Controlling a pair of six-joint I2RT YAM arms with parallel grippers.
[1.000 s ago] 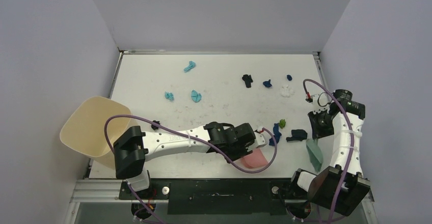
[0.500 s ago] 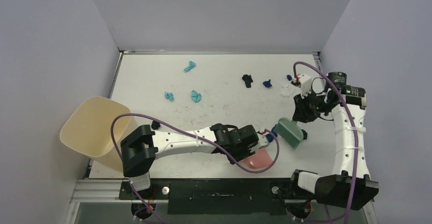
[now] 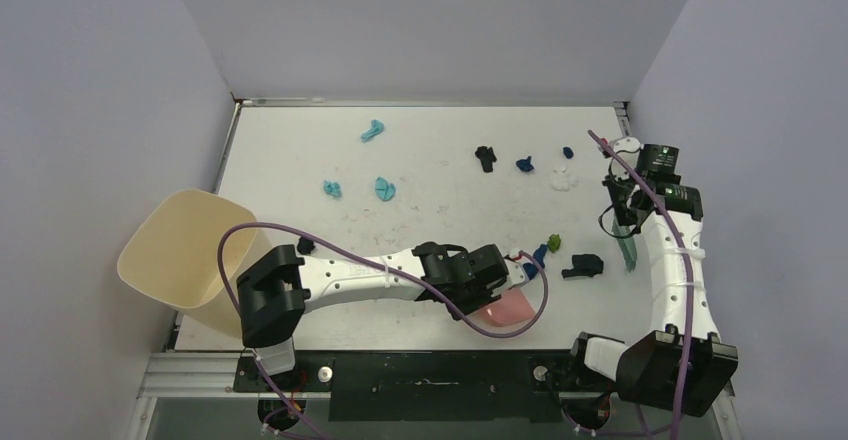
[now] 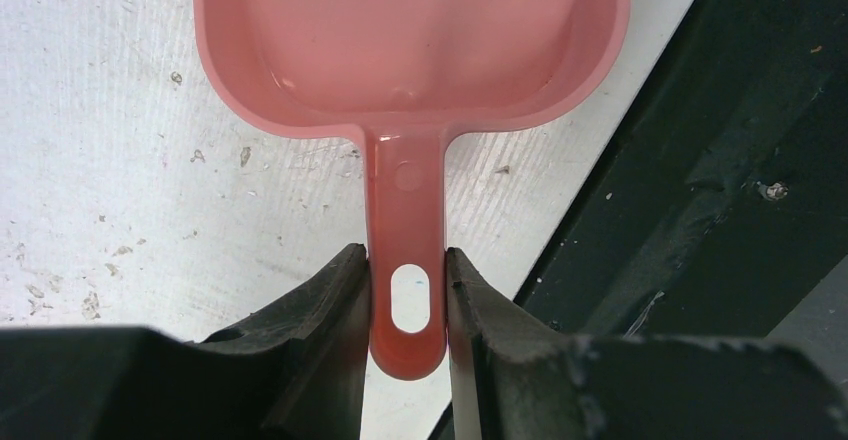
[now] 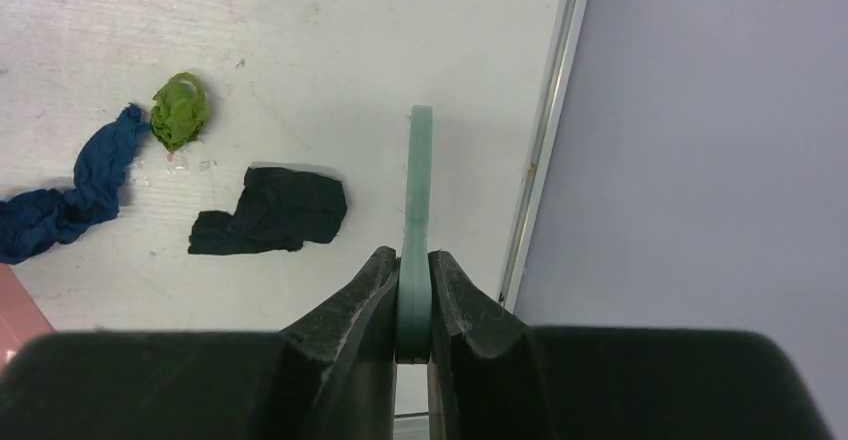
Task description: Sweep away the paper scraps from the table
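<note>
White desk (image 3: 290, 160), beige bin (image 3: 175, 250) off its left edge, I'd guess for dumping. My left jaws clamp the pink dustpan (image 4: 410, 40) by its handle, pan down near the front as the catcher. My right jaws pinch the teal brush (image 5: 418, 190) by the right rim, beside the nearest paper scraps (image 5: 270, 212). Others are scattered farther back.

Paper scraps (image 3: 525, 164) across table (image 3: 430, 140) (bin (image 3: 175, 250) left).

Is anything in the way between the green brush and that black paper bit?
No, nothing visible. The brush, pinched in the right gripper, is beside the black scrap with only bare table between them. The green scrap and blue scrap lie past it, toward the pink dustpan.
</note>
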